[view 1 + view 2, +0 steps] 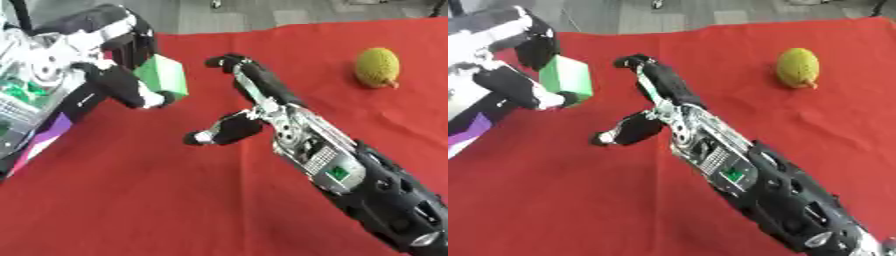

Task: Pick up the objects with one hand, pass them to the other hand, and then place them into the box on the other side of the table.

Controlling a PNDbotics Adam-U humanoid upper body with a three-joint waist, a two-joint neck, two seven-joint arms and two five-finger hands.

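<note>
While the left hand [122,75] pinches the green block [163,76] between thumb and fingers above the red cloth [157,200], the right hand [254,107] hangs spread and empty just beside it, so the left should carry on to its own side without brushing those fingers. A yellow fruit [377,67] lies well apart. Both eye views show what may be the box [19,107] at the left edge.

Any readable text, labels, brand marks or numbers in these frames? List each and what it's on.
None can be read.
Green block, held in the left hand: plain faces, no print showing.
Right hand, open: a small green patch on the forearm may be a label or board; any marks on it are too blurred to read.
Yellow-green bumpy fruit and red cloth: no markings.
</note>
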